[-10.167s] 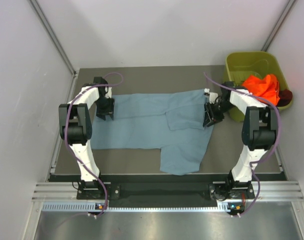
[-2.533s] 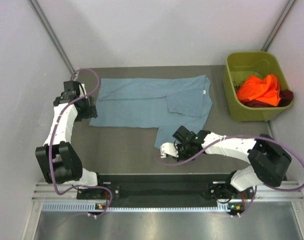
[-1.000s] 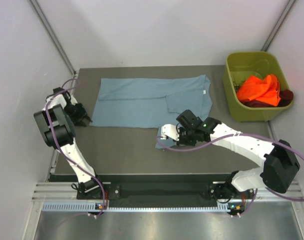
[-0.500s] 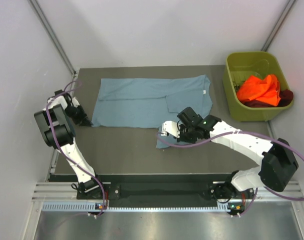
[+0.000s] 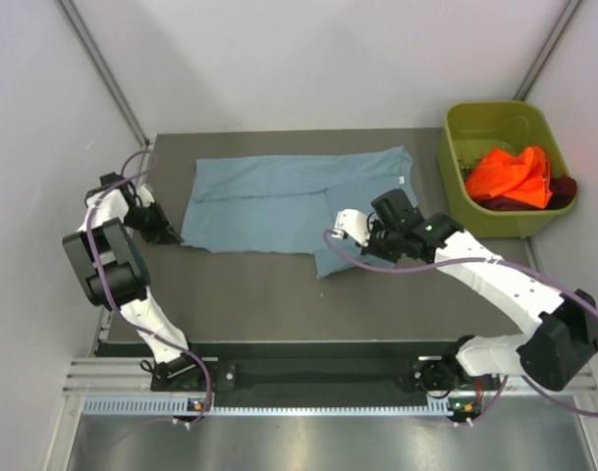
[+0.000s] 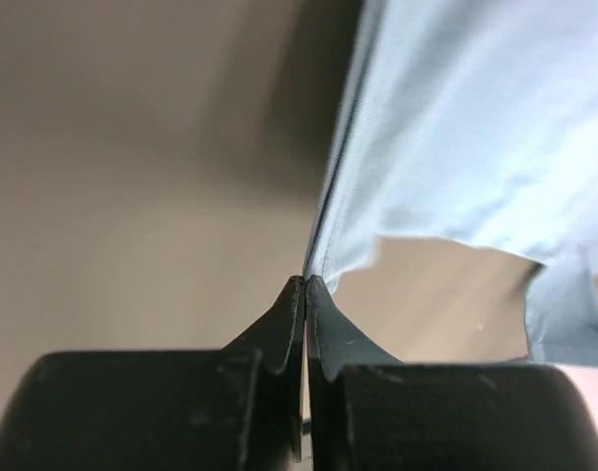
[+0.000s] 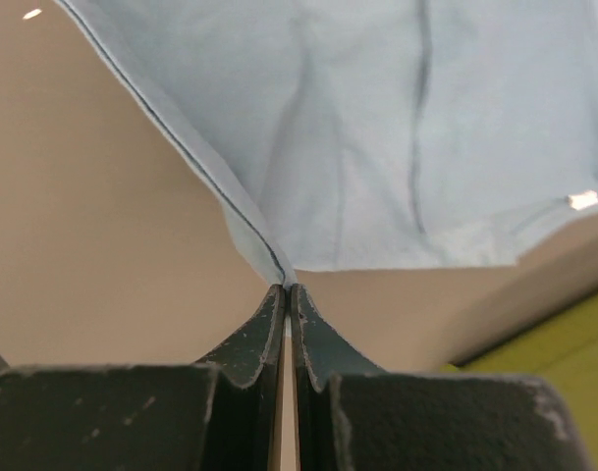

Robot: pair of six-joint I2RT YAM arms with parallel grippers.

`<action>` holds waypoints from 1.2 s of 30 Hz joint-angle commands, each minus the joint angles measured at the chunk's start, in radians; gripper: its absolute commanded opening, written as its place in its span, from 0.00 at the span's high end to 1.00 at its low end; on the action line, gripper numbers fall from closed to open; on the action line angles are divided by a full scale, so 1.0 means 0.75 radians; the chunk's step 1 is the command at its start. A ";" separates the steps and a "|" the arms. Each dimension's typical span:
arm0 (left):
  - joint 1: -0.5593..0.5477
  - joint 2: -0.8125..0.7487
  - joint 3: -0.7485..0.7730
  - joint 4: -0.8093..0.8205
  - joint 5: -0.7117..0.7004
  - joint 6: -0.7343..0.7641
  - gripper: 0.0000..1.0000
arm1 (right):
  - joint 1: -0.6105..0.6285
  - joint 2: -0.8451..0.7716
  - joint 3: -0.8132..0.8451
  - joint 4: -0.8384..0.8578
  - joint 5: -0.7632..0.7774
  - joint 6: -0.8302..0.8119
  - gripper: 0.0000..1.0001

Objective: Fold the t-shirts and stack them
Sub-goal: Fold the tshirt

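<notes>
Left of the bin (image 5: 448, 172), the blue-grey t-shirt (image 5: 269, 201) lies crosswise; left gripper (image 6: 305, 280) and right gripper (image 7: 286, 287) each pinch its near edge.

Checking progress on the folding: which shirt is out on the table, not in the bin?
The blue-grey t-shirt, spread on the table; the orange t-shirt and the maroon t-shirt lie bunched in the olive bin.

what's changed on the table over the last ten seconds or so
The left claw swung to the near left corner of the blue shirt and closed on it. The right claw, shut on the corner of the shirt's near flap, pulled it away from the near edge toward the rest of the shirt. The orange shirt and maroon shirt stayed in the green bin.
</notes>
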 commanded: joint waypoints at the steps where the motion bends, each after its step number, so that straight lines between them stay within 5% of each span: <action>1: 0.009 -0.152 -0.008 -0.084 0.109 0.039 1.00 | -0.040 -0.090 0.093 -0.029 0.019 -0.007 1.00; 15: 0.009 -0.138 0.282 -0.248 0.081 0.157 1.00 | -0.155 0.085 0.340 0.183 0.125 0.013 1.00; 36: -0.198 0.455 0.892 -0.244 0.007 0.270 1.00 | -0.388 0.746 1.041 0.319 0.129 0.113 1.00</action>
